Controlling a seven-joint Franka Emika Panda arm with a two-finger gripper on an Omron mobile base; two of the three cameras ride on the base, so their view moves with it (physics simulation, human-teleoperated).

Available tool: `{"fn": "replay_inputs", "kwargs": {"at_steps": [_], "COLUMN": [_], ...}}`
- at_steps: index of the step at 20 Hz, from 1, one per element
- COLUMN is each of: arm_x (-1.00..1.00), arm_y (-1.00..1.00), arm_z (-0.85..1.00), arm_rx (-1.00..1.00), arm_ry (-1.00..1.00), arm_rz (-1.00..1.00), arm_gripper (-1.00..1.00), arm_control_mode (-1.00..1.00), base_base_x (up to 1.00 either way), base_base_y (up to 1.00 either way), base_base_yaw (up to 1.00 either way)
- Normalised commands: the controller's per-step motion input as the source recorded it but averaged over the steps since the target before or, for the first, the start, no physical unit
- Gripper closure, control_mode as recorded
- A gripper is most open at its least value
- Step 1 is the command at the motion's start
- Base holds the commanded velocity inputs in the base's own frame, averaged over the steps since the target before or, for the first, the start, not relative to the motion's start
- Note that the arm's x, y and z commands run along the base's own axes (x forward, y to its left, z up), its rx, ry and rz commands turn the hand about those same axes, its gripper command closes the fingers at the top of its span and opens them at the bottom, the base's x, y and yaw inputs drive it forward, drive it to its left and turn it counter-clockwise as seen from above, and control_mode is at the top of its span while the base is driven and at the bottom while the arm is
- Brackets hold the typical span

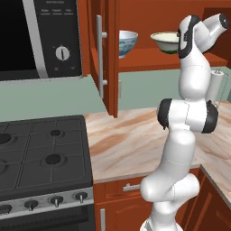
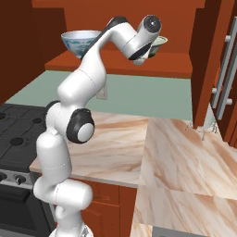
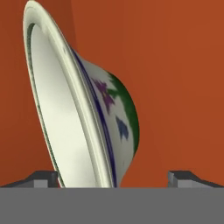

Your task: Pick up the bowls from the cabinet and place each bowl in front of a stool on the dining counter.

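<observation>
Bowls sat on the open cabinet's [image 1: 108, 67] shelf in the left base view: blue-patterned bowl [image 1: 127, 43], cream bowl [image 1: 166, 42]. Right base view: the arm [image 2: 83, 88] reached the cream bowl. Hand view: gripper [image 3: 113, 178] fingers stood apart, straddling its rim.

Kitchen fixtures around the cabinet
A black gas stove [image 1: 43, 153] adjoins the marble worktop [image 1: 131, 140]; a microwave [image 1: 40, 36] hangs above the stove.
</observation>
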Motion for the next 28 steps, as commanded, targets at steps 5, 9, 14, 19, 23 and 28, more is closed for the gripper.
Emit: {"fn": "replay_inputs", "kwargs": {"at_steps": [5, 9, 14, 19, 23, 28], "arm_x": [0.0, 0.0, 0.0, 0.0, 0.0, 0.0], "arm_y": [0.0, 0.0, 0.0, 0.0, 0.0, 0.0], "arm_z": [0.0, 0.0, 0.0, 0.0, 0.0, 0.0], "arm_rx": [0.0, 0.0, 0.0, 0.0, 0.0, 0.0], "arm_ry": [0.0, 0.0, 0.0, 0.0, 0.0, 0.0], "arm_rz": [0.0, 0.0, 0.0, 0.0, 0.0, 0.0], "arm_gripper": [-1.0, -1.0, -1.0, 1.0, 1.0, 1.0], "arm_control_mode": [-1.0, -1.0, -1.0, -1.0, -1.0, -1.0], "base_base_x": [0.0, 0.0, 0.0, 0.0, 0.0, 0.0], "base_base_y": [0.0, 0.0, 0.0, 0.0, 0.0, 0.0], "base_base_yaw": [0.0, 0.0, 0.0, 0.0, 0.0, 0.0]}}
